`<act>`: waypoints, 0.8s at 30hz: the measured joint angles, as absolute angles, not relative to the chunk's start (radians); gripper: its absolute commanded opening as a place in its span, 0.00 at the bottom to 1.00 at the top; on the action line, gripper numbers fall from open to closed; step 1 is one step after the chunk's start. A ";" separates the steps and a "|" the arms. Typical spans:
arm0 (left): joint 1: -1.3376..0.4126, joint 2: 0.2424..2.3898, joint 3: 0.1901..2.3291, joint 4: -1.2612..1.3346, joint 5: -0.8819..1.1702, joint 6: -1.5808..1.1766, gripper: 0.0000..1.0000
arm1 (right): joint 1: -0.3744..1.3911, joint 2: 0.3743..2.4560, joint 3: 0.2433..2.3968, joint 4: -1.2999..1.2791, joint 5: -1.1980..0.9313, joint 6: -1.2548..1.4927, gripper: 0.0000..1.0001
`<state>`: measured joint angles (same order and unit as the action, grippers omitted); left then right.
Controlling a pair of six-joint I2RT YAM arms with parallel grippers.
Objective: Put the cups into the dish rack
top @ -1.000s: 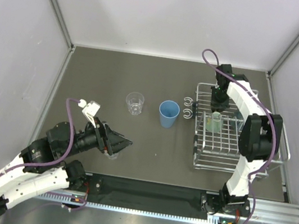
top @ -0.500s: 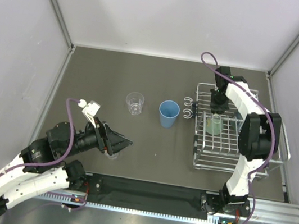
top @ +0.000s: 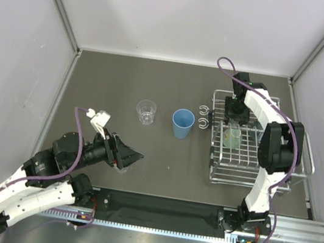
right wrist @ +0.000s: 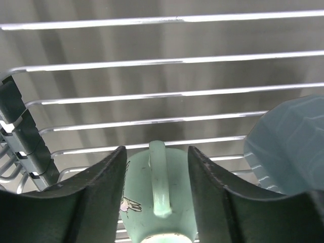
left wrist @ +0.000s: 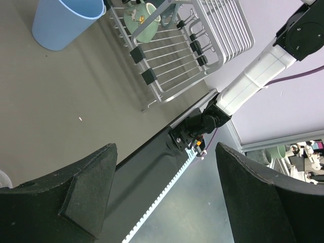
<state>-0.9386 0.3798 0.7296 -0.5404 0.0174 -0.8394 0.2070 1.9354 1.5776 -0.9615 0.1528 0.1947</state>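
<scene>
The teal-green mug (top: 231, 134) sits inside the dish rack (top: 252, 173), toward its far end. The right gripper (top: 235, 117) is above it, jaws parted either side of the handle and gripping nothing, so this placement looks done. The next move calls for a straight lift clear of the raised wire sides, then across to the blue tumbler (top: 182, 123) or clear tumbler (top: 145, 111), both on open counter (top: 113, 77) with room all round. The left gripper (top: 133, 156), near the front edge, has jaws wide and empty.

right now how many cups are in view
5: a clear tumbler and a blue tumbler on the table, a green mug and a blue-grey cup in the dish rack, a small clear cup partly under the left gripper. Others may hide behind the right arm.
</scene>
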 measured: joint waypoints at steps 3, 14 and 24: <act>-0.939 0.393 0.733 -0.543 0.018 -0.840 0.83 | 0.207 1.931 1.578 -0.965 0.153 0.194 0.57; -0.939 0.495 0.786 -0.553 0.006 -0.835 0.83 | 0.209 1.747 1.632 -1.018 0.150 0.221 0.71; -0.938 0.698 0.918 -0.768 -0.188 -0.871 0.87 | 0.213 1.527 1.773 -1.093 0.218 0.253 0.92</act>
<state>-0.9382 0.6975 0.9176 -0.7685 -0.1879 -0.8711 0.2127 1.5269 1.7733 -1.0927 0.2180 0.2527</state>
